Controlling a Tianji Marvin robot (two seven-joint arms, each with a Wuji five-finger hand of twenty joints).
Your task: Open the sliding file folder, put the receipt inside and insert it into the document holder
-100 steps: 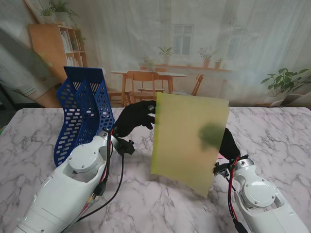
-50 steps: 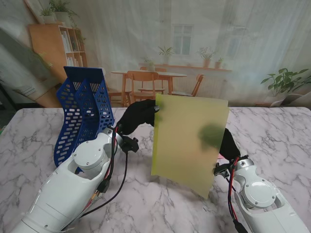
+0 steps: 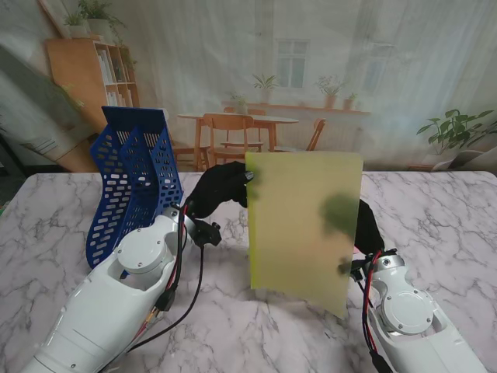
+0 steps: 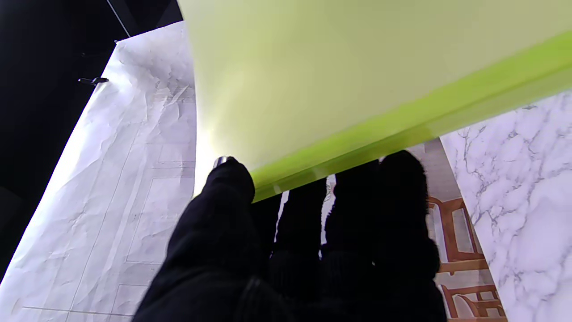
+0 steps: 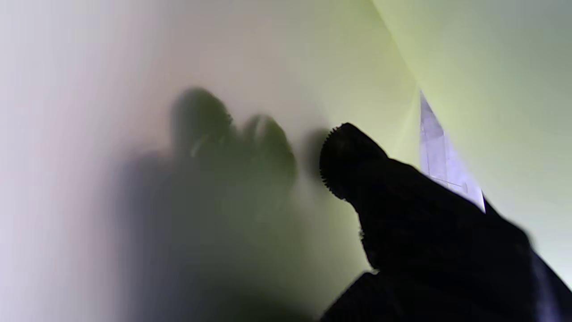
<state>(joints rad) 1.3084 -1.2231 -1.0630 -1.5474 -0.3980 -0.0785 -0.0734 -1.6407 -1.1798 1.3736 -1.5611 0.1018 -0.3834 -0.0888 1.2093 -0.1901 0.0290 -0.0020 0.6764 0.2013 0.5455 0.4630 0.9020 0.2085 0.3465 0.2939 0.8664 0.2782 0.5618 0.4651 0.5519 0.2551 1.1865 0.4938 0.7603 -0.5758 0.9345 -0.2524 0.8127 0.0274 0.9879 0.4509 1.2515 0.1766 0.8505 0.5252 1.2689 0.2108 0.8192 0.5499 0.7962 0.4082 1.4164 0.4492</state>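
Yellow-green translucent plastic file folder [image 3: 304, 225]: upright over the marble tabletop's [image 3: 62, 210] middle, between both hands.
Handling: likely light, thin, floppy, slick; best pinched at edges or along the spine.
Black-gloved left hand [image 3: 220, 189]: clamped on the folder's upper left edge.
Black-gloved right hand [image 3: 365, 227]: fingers behind the sheet, thumb in front, pinching it.
Blue perforated plastic document holder [image 3: 130, 175]: near the far-left corner.
Room: printed café backdrop.

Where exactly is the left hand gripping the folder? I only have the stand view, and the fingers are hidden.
Observer: The left hand pinches the bright green slide bar along the edge of the folder, thumb on one face, fingers on the other.
Operator: And the right hand?
Observer: The right hand has its thumb on one side of the translucent sheet. Its other fingers show only as shadows through it.
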